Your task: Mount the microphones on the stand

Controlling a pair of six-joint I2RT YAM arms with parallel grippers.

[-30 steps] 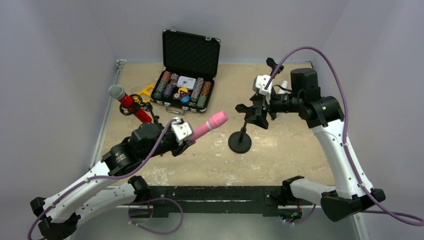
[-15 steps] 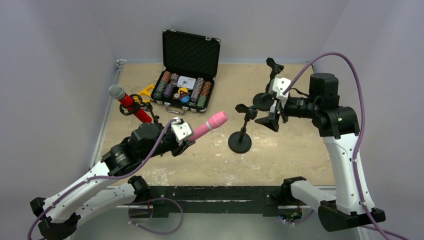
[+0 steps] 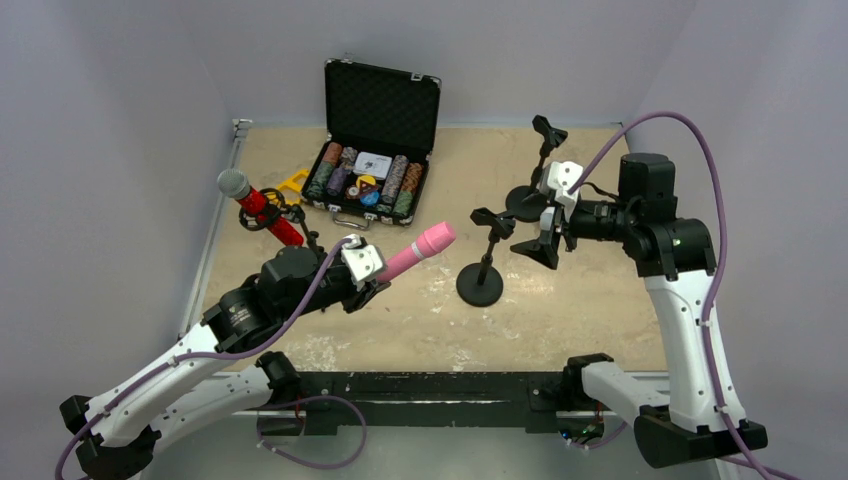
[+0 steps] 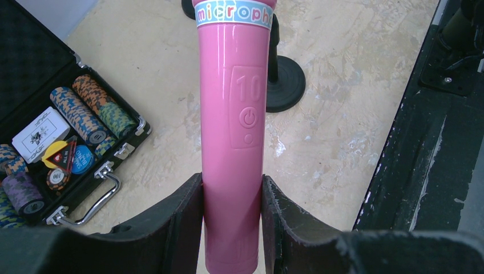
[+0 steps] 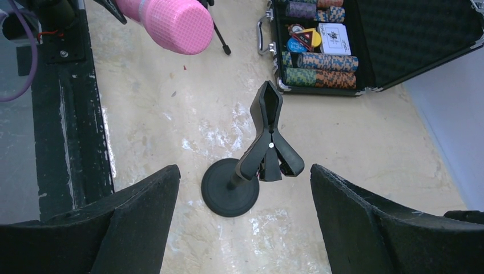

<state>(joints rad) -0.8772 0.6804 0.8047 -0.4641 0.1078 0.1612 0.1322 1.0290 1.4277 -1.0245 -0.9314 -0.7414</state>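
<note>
My left gripper (image 3: 372, 272) is shut on the handle of the all-pink microphone (image 3: 420, 248) and holds it above the table, head pointing at the middle stand (image 3: 483, 270). In the left wrist view both fingers (image 4: 185, 214) press the pink body (image 4: 234, 114). The middle stand's clip (image 5: 268, 123) is empty. My right gripper (image 3: 548, 236) is open and empty just right of that clip; it frames the stand (image 5: 231, 194) in the right wrist view. The glittery red microphone (image 3: 262, 208) sits tilted in a black stand at the left. A second empty stand (image 3: 527, 200) is at the back right. The white microphone is out of view.
An open black case of poker chips (image 3: 368, 180) lies at the back middle, also in the left wrist view (image 4: 57, 131) and the right wrist view (image 5: 342, 51). A small yellow object (image 3: 293, 183) lies beside it. The black base rail (image 3: 420, 385) runs along the near edge.
My right gripper has pulled back to the right, away from the middle stand's clip. My left arm and the pink microphone have not moved.
</note>
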